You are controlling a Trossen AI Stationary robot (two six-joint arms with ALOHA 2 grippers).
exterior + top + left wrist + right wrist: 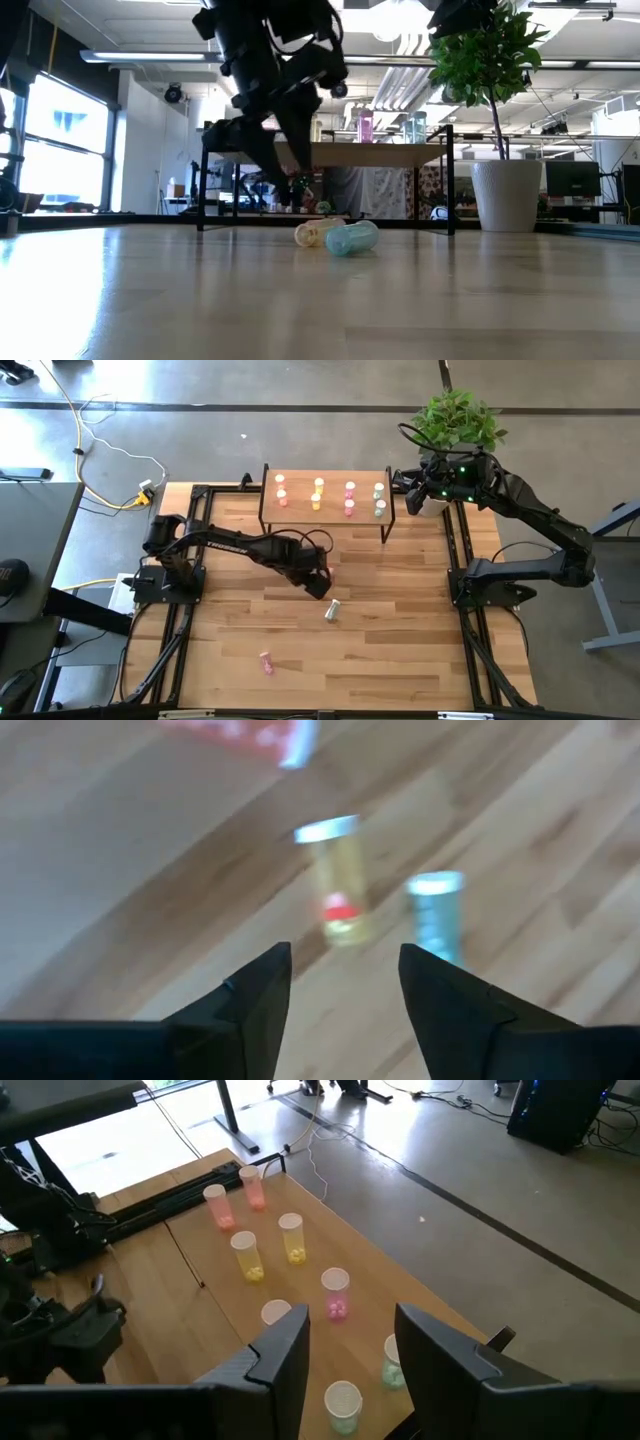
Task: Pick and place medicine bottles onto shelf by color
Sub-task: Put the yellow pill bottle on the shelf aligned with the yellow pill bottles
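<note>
The shelf (325, 510) stands at the table's far side and carries upright bottles in colour groups: red-orange (281, 490), yellow (318, 493), pink (350, 497) and pale green (379, 500). A yellow bottle (338, 885) and a pale green bottle (437, 915) lie side by side on the table (332, 610). A pink bottle (266, 662) lies nearer the front edge. My left gripper (345, 980) hangs open just above and short of the two lying bottles, touching neither. My right gripper (350, 1350) is open, raised beside the shelf's right end.
A potted plant (455, 420) stands at the far right corner, behind my right arm. Black frame rails (195, 610) run along the table's left and right sides. Bare wood (400, 650) spreads across the near half of the table.
</note>
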